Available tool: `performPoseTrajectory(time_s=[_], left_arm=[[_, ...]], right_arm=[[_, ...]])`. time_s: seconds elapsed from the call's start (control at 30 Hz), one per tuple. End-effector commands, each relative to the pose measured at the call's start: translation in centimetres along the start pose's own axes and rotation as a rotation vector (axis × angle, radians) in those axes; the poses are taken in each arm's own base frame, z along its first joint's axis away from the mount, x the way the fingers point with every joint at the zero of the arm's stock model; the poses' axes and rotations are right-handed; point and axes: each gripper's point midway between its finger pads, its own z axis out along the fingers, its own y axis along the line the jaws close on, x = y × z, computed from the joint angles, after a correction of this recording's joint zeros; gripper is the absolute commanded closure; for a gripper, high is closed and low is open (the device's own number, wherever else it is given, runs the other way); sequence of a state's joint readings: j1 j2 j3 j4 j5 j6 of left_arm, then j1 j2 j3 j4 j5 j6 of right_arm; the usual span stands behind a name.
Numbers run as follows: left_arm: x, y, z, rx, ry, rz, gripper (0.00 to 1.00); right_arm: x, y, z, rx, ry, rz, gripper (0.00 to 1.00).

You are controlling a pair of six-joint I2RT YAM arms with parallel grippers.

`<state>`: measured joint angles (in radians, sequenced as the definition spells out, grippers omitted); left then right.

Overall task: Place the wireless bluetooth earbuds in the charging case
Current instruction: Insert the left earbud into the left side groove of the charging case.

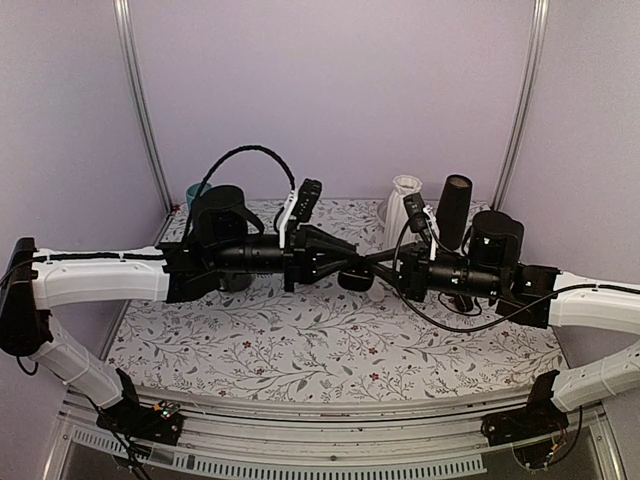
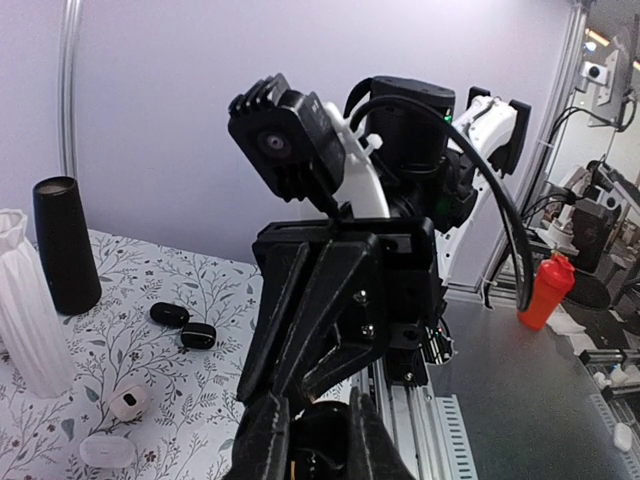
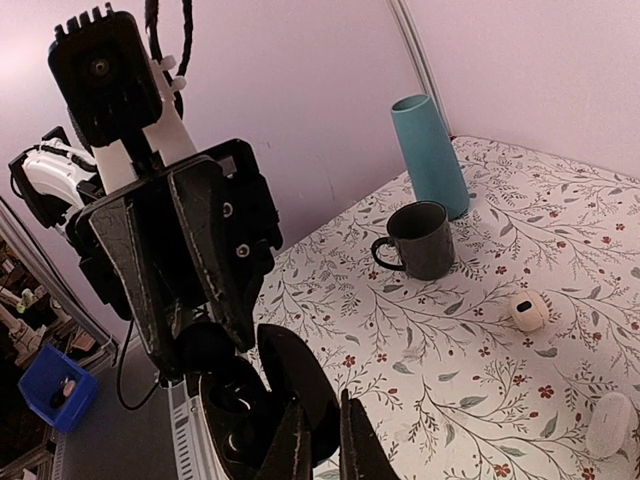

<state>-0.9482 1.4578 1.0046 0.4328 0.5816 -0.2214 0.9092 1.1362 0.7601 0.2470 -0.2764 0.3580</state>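
Item: the charging case, glossy black, carried in mid-air over the middle of the floral table between two facing arms. Left gripper: clamped on the case body, one finger on each side. Right gripper: fingers drawn nearly together at the rim of the raised lid, apparently pinching it, though the contact itself is partly hidden. Companion items: the wireless bluetooth earbuds, two dark specks lying on the table just beside each other, near the black cylinder and well apart from the case. Neither is seated. Hazards, as judged:

- The case is smooth and rounded, so a pull on the lid could twist it out of the left fingers and drop it.
- The hinge could snap the lid shut once the right gripper lets go.
- With both grippers occupied, one must free itself to fetch an earbud, and that hand-off is the weak point.
- The earbuds are tiny and could skid or flick away under a slightly off-centre pinch.

Surroundings:

- white ribbed vase, beside the cylinder
- two white pebble-shaped pieces, on the near side of the earbuds and easily mistaken for them or knocked
- teal vase and dark mug, at the far left and out of the way

The cylinder and vase crowd the approach to the earbuds.
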Motion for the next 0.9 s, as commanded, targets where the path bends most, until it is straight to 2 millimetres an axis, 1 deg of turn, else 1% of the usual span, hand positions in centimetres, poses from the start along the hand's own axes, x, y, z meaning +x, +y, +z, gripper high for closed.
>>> performPoseTrajectory(time_s=[0.0, 0.17, 0.3, 0.5, 0.87], left_arm=[[-0.1, -0.9, -0.1, 0.028, 0.002, 0.042, 0.90], [0.3, -1.1, -0.2, 0.039, 0.021, 0.050, 0.90], [0.6, -1.3, -0.2, 0.052, 0.039, 0.049, 0.90], [1.6, -1.3, 0.1, 0.064, 0.098, 0.028, 0.91], [2.6, -1.5, 0.3, 0.087, 0.149, 0.010, 0.90]], right_arm=[[-2.1, 1.4, -0.2, -0.048, -0.045, -0.039, 0.97], [-2.5, 1.4, -0.6, -0.038, -0.056, -0.048, 0.97], [-2.7, 1.1, -0.7, -0.012, -0.055, -0.060, 0.97], [-3.0, 1.0, -1.0, 0.007, -0.051, -0.084, 0.97], [-3.8, 1.4, -1.5, 0.005, -0.072, -0.112, 0.97]])
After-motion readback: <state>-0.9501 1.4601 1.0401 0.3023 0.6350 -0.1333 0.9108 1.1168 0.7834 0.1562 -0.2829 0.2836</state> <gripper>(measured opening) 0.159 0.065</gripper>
